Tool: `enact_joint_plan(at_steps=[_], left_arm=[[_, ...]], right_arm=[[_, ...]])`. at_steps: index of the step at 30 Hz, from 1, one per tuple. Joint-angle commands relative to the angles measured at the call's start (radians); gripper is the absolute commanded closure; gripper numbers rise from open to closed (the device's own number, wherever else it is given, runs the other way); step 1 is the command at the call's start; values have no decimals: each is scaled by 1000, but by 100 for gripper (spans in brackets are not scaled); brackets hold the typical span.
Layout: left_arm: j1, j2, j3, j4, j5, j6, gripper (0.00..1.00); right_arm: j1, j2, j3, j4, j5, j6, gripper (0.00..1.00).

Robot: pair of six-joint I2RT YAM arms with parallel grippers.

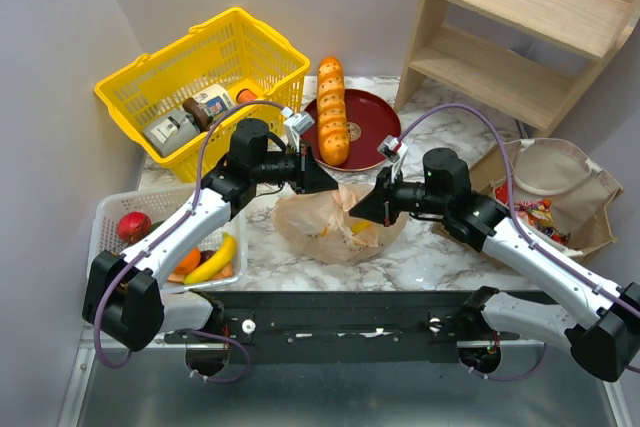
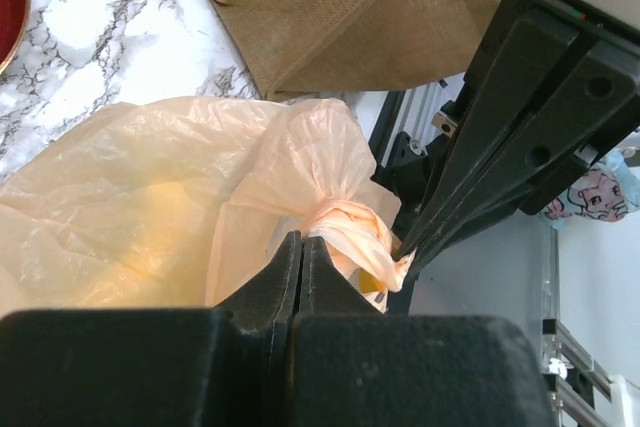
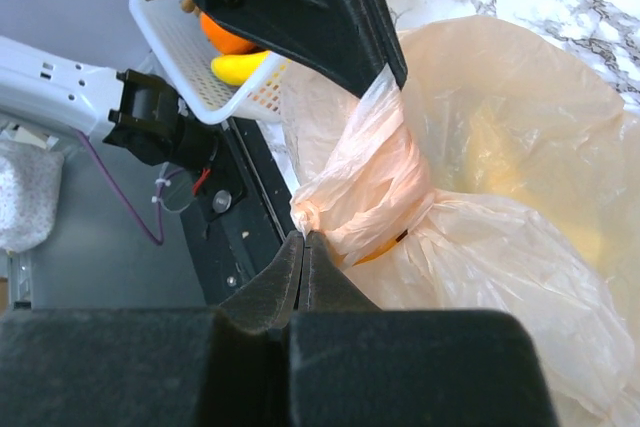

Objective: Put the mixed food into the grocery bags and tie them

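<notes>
Nearest to me, my left gripper (image 2: 300, 243) was pressed shut on a fold of the thin plastic bag (image 1: 335, 232), and my right gripper (image 3: 303, 243) was pinched tight on the twisted tail of the same bag. I held the two ends from opposite sides because, as I judge it, a knot becomes firm only when both ends are drawn apart. The bag lay on the marble table (image 1: 440, 247) in the lower middle of the top view, between my two arms, its neck gathered into one knot (image 3: 370, 182), with something yellow showing through the film. I think the tying of this bag was almost done. At the lower left stood one white mesh tray (image 1: 108, 209) with one banana (image 1: 215, 260), one red fruit (image 1: 133, 226) and at least one orange fruit (image 1: 188, 259), not yet packed. At the right edge the brown burlap bag (image 1: 598, 209) lay open, with crisp packets (image 1: 535, 215) inside; their number I could not tell. Farther away, in the upper middle, one long loaf (image 1: 332, 112) rested on one red plate (image 1: 370, 117). One yellow basket (image 1: 165, 49) with bottles and jars was at the upper left, and one wooden shelf (image 1: 520, 37) at the upper right. So there were two bags and two grippers, both on the plastic one.
</notes>
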Motion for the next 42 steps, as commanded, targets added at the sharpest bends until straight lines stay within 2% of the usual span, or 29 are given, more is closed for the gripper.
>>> enact_joint_plan(at_steps=[1,10,17,18,23,24,27,33,42], left_arm=[[3,7,-3,49,-46,-38,100],[5,5,-9,65,-33,-64,100],[5,11,-9,64,17,-75,100],[5,13,-6,56,20,-75,97],[5,19,3,27,25,-62,70],[5,23,4,26,23,-64,59],[5,39,11,19,28,-64,49],[-1,83,44,-48,28,-33,43],[-47,151,109,-171,95,37,41]], right_arm=[[32,7,-6,-62,-24,-30,99],[32,37,-54,-111,96,-64,99],[32,51,-45,-97,108,-81,99],[32,50,-42,-97,107,-82,99],[33,44,-36,-96,102,-95,99],[33,44,-34,-93,102,-96,99],[33,47,-34,-91,96,-98,99],[33,44,-33,-88,96,-101,99],[33,53,-28,-88,107,-116,99]])
